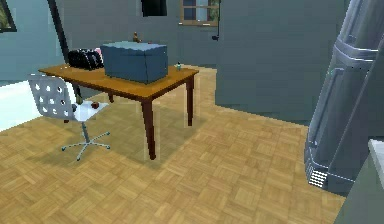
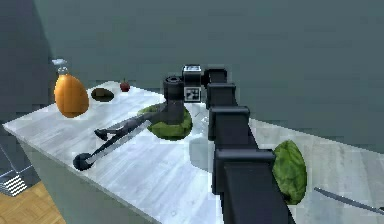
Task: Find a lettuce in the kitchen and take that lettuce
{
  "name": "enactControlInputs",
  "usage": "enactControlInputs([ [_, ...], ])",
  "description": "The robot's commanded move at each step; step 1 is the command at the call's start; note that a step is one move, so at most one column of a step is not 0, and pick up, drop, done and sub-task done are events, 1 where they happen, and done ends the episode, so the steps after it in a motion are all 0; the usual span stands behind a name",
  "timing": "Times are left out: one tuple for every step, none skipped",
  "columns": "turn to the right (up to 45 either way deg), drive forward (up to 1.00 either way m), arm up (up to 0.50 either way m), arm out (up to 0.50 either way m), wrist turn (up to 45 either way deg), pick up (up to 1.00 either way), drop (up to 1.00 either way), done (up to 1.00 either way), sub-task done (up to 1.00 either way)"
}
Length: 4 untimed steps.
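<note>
lettuce (image 2: 292, 168) on counter (image 2: 150, 172), box (image 1: 135, 60) on desk (image 1: 168, 86)

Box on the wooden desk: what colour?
The box is a dull blue-grey, best seen in the forward view, on the brown desk.

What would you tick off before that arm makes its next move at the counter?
1. Target in sight: a green leafy ball, lettuce-like, lies on the counter. Ok.
2. Gripper lined up: the gripper shows at that ball, but whether it is over, beside or touching it: cannot tell.
3. Anything held: cannot tell.
4. Single candidate: a second green ball lies further along, beside the arm. Not ok.
5. Clear surroundings: a knife-like utensil lies close to the second ball. Not ok.
</note>
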Motion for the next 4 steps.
enactControlInputs([
  [0.0, 0.00, 0.00, 0.00, 45.0, 0.00, 0.00, 0.00, 0.00],
  [0.0, 0.00, 0.00, 0.00, 33.0, 0.00, 0.00, 0.00, 0.00],
  [0.0, 0.00, 0.00, 0.00, 0.0, 1.00, 0.00, 0.00, 0.00],
  [0.0, 0.00, 0.00, 0.00, 0.0, 0.00, 0.00, 1.00, 0.00],
])
